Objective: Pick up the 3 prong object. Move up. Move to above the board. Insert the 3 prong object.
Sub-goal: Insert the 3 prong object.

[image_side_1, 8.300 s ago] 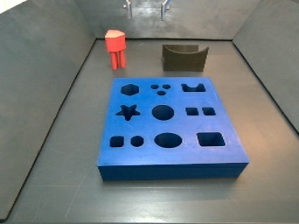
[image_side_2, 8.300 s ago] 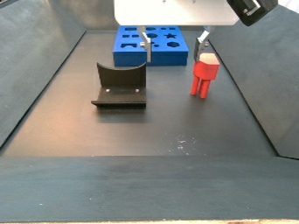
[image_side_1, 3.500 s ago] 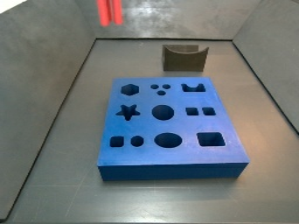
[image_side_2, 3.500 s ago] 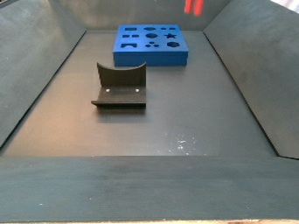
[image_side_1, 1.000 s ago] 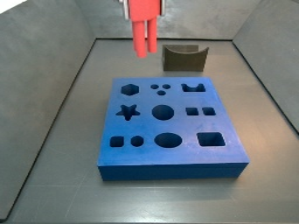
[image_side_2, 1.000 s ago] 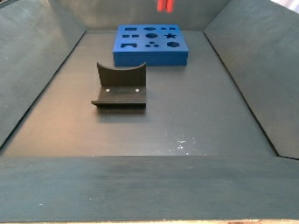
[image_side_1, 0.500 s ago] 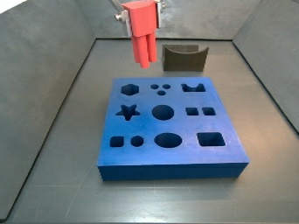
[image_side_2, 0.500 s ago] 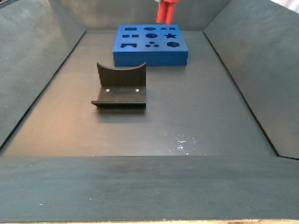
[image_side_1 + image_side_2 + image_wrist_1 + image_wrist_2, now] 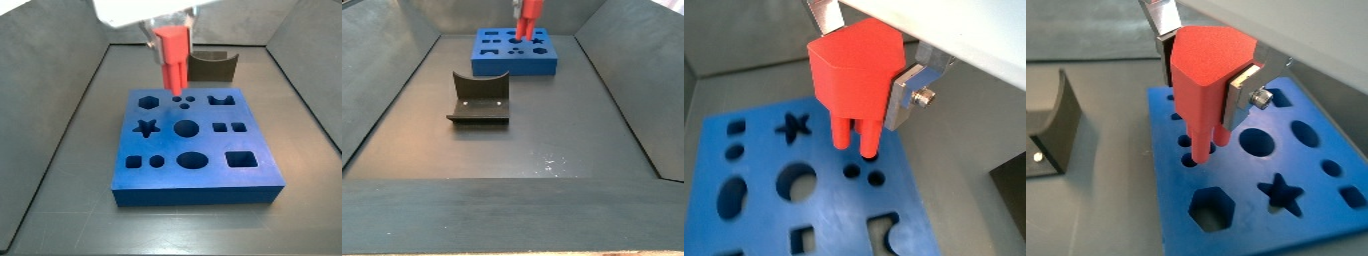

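My gripper (image 9: pixel 855 80) is shut on the 3 prong object (image 9: pixel 854 75), a bright red piece with long prongs hanging down; it shows in both wrist views (image 9: pixel 1207 85) and both side views (image 9: pixel 175 55) (image 9: pixel 527 18). The silver fingers (image 9: pixel 909 88) clamp its blocky top. The piece hangs upright just over the blue board (image 9: pixel 201 170), its prong tips near the small round holes (image 9: pixel 185 99) at the board's far side. In a wrist view the prongs reach down among those holes (image 9: pixel 1197 150). The board also shows in a side view (image 9: pixel 500 62) and in a wrist view (image 9: pixel 764 210).
The dark olive-brown U-shaped block (image 9: pixel 211 66) stands beyond the board's far edge and shows closer in a side view (image 9: pixel 478 100). Grey walls slope up round the floor (image 9: pixel 60 170).
The gripper with the red piece has come down and moved over the board; the prongs now hang just above the small holes. The board and the U-shaped block have not moved.
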